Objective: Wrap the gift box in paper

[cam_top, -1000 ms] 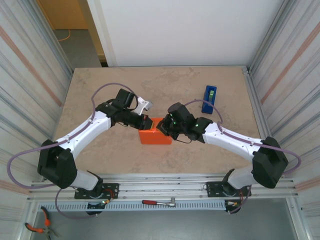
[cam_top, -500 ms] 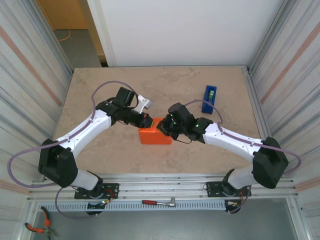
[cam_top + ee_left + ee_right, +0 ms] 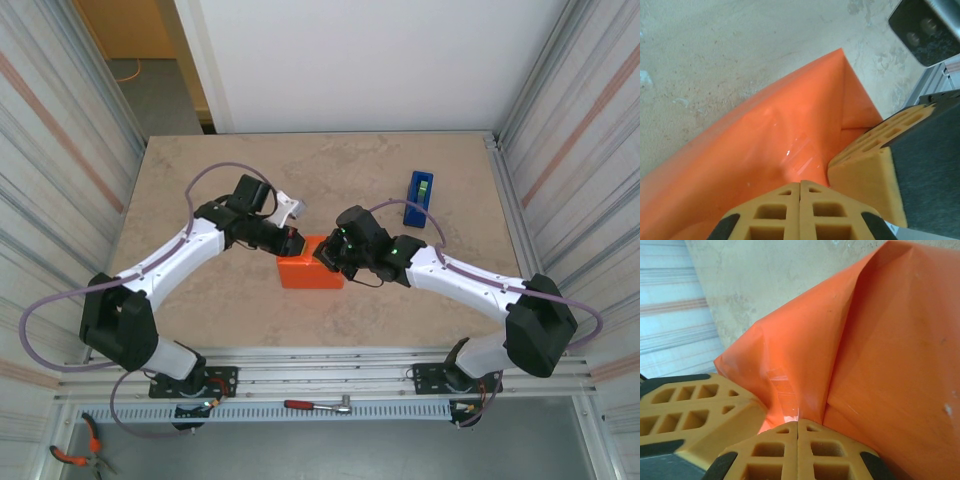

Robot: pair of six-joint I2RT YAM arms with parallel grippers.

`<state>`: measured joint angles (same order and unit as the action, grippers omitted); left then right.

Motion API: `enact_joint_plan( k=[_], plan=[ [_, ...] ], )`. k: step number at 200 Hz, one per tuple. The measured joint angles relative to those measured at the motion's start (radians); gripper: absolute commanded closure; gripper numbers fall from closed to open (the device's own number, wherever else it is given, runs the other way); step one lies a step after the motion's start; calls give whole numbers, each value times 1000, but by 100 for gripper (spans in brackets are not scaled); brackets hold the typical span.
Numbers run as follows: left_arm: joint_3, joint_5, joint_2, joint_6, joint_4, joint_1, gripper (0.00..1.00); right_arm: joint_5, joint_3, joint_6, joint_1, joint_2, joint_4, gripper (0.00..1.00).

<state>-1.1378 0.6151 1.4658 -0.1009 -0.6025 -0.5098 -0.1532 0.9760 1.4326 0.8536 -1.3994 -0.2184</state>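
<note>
Beige stone-pattern tabletop (image 3: 200,180), enclosed by ribbed metal walls (image 3: 60,150) on both sides, with a white panel (image 3: 350,60) behind.

Left gripper (image 3: 293,243): reaches in to the upper left edge of the orange parcel at mid-table. Its wrist view shows the two yellow pads (image 3: 780,215) closed flush against each other. Nothing is seen between them, and their tips rest on the paper.

Paper (image 3: 310,270): bright orange, folded into a compact block between the two grippers. The top face is drawn over and a fold line runs to one corner. A glossy streak near the pad tips may be clear tape; not confirmed.

Gift box: hidden from every view; judged to be fully enclosed under the paper at that spot.

Right gripper (image 3: 323,256): meets the parcel from the right, its tip just beside the left gripper's. Its pads are closed on a thin fold of the paper where a loose flap (image 3: 840,340) rises in a crease.

Blue tape dispenser (image 3: 420,197): upright, well apart to the right rear of the parcel, neither arm near it.

Assessment: the main wrap appears done and the box is covered. Outstanding, as judged: the flap in the right wrist view stands proud and needs flattening and fixing. The end folds cannot be verified from these views. Task rated late stage, not complete.
</note>
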Motion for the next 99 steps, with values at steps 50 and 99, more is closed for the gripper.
enact_joint_plan(
  k=[50, 99],
  plan=[
    [3, 3, 0, 0, 1, 0, 100, 3, 5, -4, 4, -2, -8, 100],
    [4, 3, 0, 0, 1, 0, 100, 3, 26, -31, 5, -8, -37, 100]
  ],
)
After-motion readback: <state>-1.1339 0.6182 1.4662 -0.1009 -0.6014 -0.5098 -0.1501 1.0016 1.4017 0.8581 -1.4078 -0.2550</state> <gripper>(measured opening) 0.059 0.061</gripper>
